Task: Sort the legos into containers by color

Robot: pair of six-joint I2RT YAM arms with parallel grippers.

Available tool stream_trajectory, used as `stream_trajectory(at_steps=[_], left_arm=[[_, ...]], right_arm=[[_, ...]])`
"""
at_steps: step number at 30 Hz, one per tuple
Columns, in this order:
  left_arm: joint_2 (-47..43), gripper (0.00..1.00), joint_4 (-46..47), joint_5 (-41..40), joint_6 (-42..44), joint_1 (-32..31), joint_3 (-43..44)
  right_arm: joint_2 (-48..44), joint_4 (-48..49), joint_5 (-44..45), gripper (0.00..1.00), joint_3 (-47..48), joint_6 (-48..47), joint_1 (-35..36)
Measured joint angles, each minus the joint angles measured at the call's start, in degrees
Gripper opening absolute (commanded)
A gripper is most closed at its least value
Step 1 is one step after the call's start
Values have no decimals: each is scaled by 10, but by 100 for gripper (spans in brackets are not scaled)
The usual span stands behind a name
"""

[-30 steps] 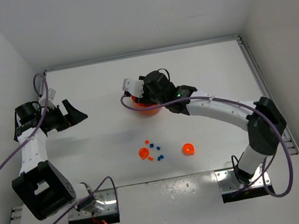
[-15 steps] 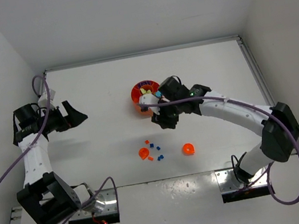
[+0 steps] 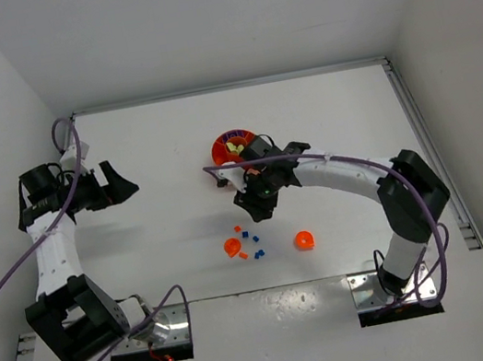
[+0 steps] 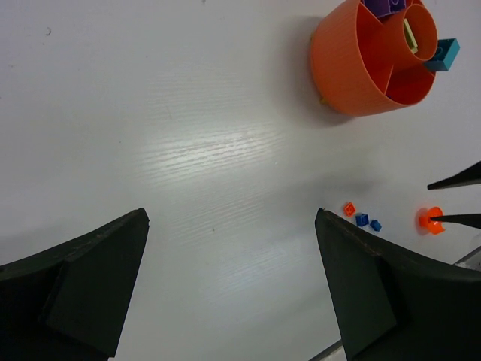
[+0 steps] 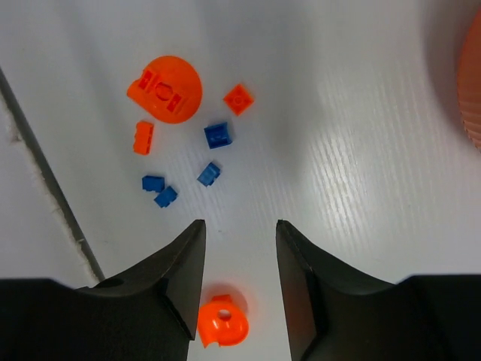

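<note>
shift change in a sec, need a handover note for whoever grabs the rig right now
The left gripper is open and empty, parked off to the left, away from the bricks.
The right gripper is open and empty, above the loose pile.
Done: the orange dish holds purple, lime and cyan bricks, seemingly in separate sections.
Left: on the table lie four blue bricks, two small orange bricks and two round orange pieces.
</note>
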Motion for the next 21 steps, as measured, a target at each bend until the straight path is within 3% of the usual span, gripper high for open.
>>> stream_trajectory(at_steps=[3, 7, 16, 21], left_arm=[[6, 100, -15, 8, 23, 0, 9], [13, 100, -31, 18, 45, 0, 13], [27, 100, -43, 44, 64, 0, 16], [31, 100, -43, 47, 70, 0, 16]], right_arm=[[19, 5, 14, 43, 5, 1, 9], [42, 16, 37, 54, 9, -3, 36], [62, 52, 87, 55, 9, -16, 92], [94, 63, 106, 61, 2, -22, 103]])
